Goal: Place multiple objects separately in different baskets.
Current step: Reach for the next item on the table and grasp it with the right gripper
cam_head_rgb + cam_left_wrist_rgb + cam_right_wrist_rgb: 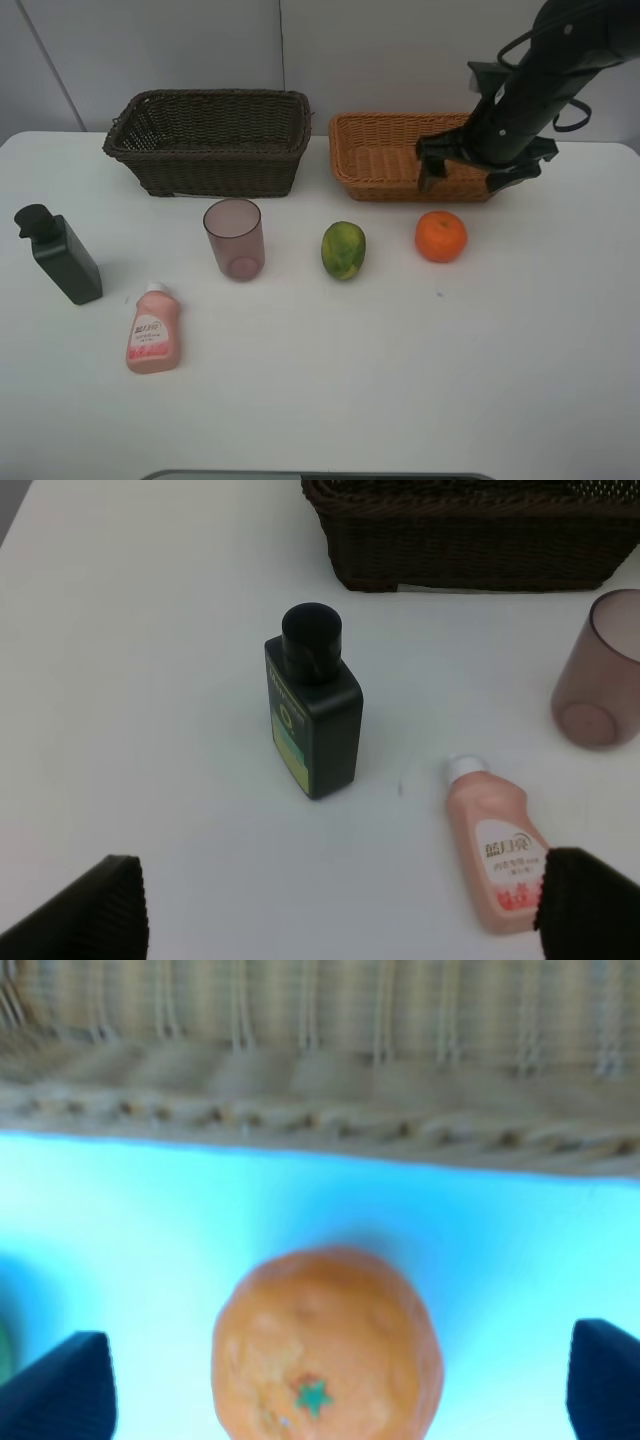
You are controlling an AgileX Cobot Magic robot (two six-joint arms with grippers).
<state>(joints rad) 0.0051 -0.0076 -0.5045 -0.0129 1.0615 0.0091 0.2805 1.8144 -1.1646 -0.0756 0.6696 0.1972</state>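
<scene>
right end effector (463,178) is hanging spread wide, empty, over the tan basket's (345,165) front rim. orange (441,236) is sitting on the desk (400,380) just in front of that basket. imo best approach: dropping straight down w/ fingers straddling it evenly, clearing the rim.

On the white tabletop (420,400), the deep dark brown wicker basket (210,165) stands at the back left. The shallow orange-tan wicker basket (385,188) sits just to its right, a narrow gap between them. A row runs in front of the baskets. The translucent mauve tumbler (235,240) stands upright before the brown basket's right end. The green-yellow mango (343,250) lies to the tumbler's right, and the round orange fruit (441,236) sits further right, near the tan basket's front wall. The dark angular bottle (62,262) stands far left, well apart from the tumbler. The pink squeeze bottle with white cap (153,338) lies flat nearest the front, between those two, cap toward the baskets.
</scene>
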